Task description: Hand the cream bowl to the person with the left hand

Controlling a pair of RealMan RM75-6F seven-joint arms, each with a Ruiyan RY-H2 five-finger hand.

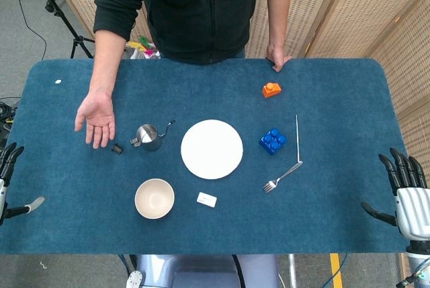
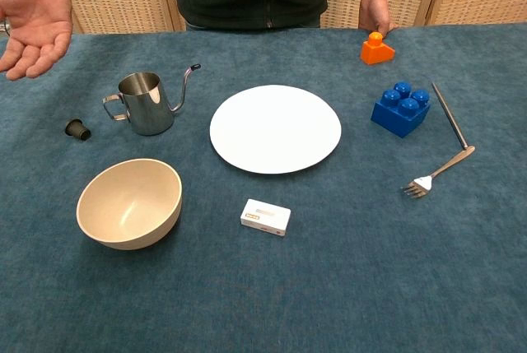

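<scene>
The left robot hand (image 1: 8, 167) sits at the near left edge of the blue worktop (image 1: 336, 221), fingers spread apart and pointing away from the robot, holding nothing and touching none of the objects. The right robot hand (image 1: 405, 184) mirrors it at the near right edge, fingers likewise fanned out and empty. Neither shows in the chest view.

The cream bowl (image 2: 129, 202) stands upright on the worktop, mouth facing up, well apart from the left robot hand, inward of it toward the table's middle. Being round, it has no long axis to speak of; it is empty inside. Just beyond the bowl's inner side lies a small white box (image 2: 265, 216), flat on the cloth.

Farther from the robot hands, a white plate (image 2: 275, 127) lies at the centre. Between it and the left side stands a steel pitcher (image 2: 145, 103), its thin spout aimed toward the plate and its handle toward a small black cap (image 2: 77, 129). Toward the right robot hand's side lie a fork (image 2: 436, 173), tines pointing near, with a thin metal rod (image 2: 449, 114) past its handle, and a blue block (image 2: 401, 109). Beyond that sits an orange block (image 2: 376, 48).

At the far edge stands a person (image 1: 195, 6), one open palm (image 2: 34, 24) held upward on the left robot hand's side, the other hand (image 1: 278, 58) resting on the far rim
</scene>
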